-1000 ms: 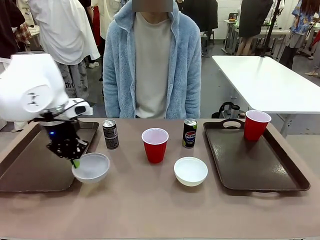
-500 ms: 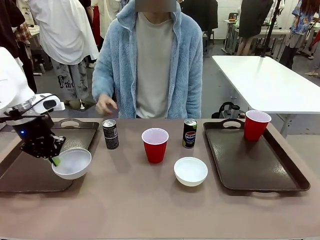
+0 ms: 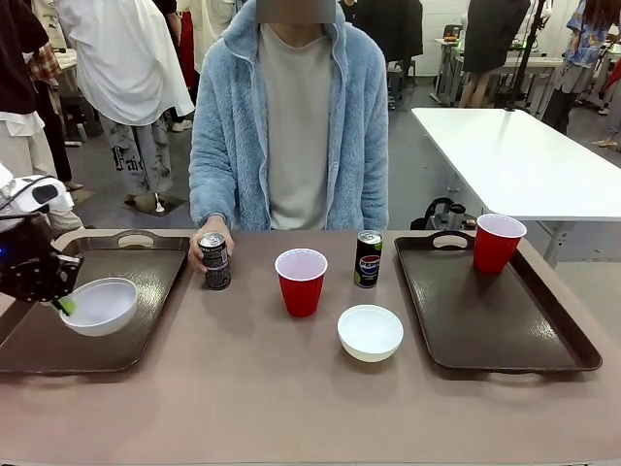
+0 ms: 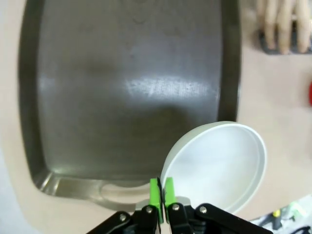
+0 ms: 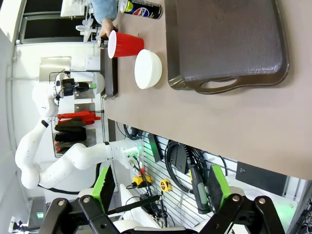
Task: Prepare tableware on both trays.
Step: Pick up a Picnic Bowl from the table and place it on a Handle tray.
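The left gripper, pinched shut on the rim of a white bowl, holds it tilted over the left tray beneath, so placing is in hand; next comes lowering flat, then release.

left end effector clamped, right one spread
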Robot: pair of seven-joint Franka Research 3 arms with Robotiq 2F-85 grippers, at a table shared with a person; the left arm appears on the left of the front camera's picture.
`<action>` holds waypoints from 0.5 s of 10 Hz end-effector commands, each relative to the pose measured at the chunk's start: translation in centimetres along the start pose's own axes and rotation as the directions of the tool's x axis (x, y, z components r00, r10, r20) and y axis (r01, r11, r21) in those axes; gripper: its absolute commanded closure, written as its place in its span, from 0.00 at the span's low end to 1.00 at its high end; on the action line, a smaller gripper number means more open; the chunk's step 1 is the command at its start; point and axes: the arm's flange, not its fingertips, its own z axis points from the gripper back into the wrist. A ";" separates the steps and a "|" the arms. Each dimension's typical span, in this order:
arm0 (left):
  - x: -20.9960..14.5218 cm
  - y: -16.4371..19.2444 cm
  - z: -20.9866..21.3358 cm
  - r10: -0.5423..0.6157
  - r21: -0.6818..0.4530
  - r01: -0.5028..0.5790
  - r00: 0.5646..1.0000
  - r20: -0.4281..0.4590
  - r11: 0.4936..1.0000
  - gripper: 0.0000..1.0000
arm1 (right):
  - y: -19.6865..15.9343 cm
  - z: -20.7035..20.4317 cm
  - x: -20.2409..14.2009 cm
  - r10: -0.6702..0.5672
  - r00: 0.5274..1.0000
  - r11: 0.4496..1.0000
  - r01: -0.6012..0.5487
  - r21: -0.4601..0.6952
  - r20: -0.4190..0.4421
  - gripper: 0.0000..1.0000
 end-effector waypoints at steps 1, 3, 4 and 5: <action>-0.5 2.1 -1.0 0.062 0.021 -0.062 0.998 -0.009 0.998 1.00 | 0.0 0.0 0.1 0.007 1.000 1.000 -0.007 0.018 0.009 0.00; -0.3 2.8 -2.0 0.075 0.006 -0.075 0.997 0.018 0.997 1.00 | 0.0 0.0 0.1 0.007 1.000 1.000 -0.007 0.018 0.009 0.00; -1.7 2.7 -2.2 0.048 0.004 -0.048 0.999 0.020 0.999 1.00 | 0.0 0.0 0.1 0.007 1.000 1.000 -0.007 0.018 0.009 0.00; -4.6 2.3 -1.7 -0.059 0.014 0.059 0.998 0.013 0.998 1.00 | 0.0 0.0 0.1 0.007 1.000 1.000 -0.007 0.018 0.009 0.00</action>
